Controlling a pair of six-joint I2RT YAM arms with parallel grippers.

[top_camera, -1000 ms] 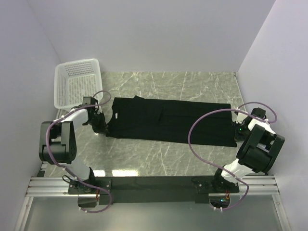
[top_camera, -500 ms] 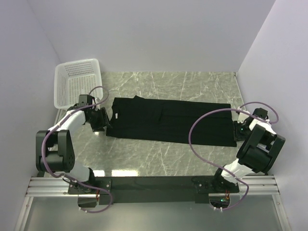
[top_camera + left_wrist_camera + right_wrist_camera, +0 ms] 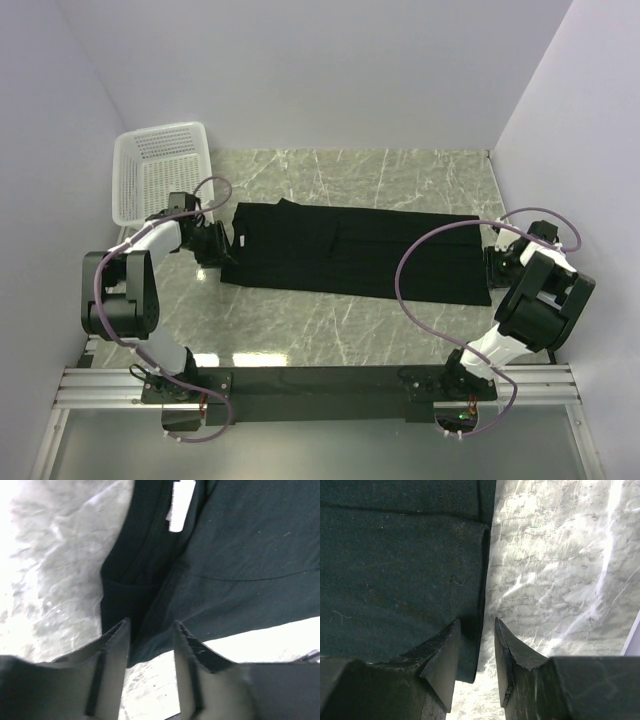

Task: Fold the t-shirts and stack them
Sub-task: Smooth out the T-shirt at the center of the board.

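Both sets of fingers had let go within the last second. A moment earlier each was clamped on a near corner of the black t-shirt (image 3: 350,250). Now my left gripper (image 3: 150,627) stood parted, with cloth showing slack in the gap and nothing pinched. My right gripper (image 3: 477,625) was parted as well, the shirt's folded edge running loose between the jaws. The shirt lay flat on the marble table (image 3: 330,325) as one long band. Its collar end, with the white neck label (image 3: 181,502), was near the white mesh basket (image 3: 165,131), and its hem end was well away from the basket. My left gripper sat low over the basket-side end and had drifted a little toward the basket since the release. My right gripper was at the end far from the basket and had hardly moved. The band's outline looked the same after the release, so I judged that the lengthwise fold had held and that step was done. The crosswise fold seemed to be next, which would mean taking fresh grips at the ends. I saw only this one shirt and no stack yet.
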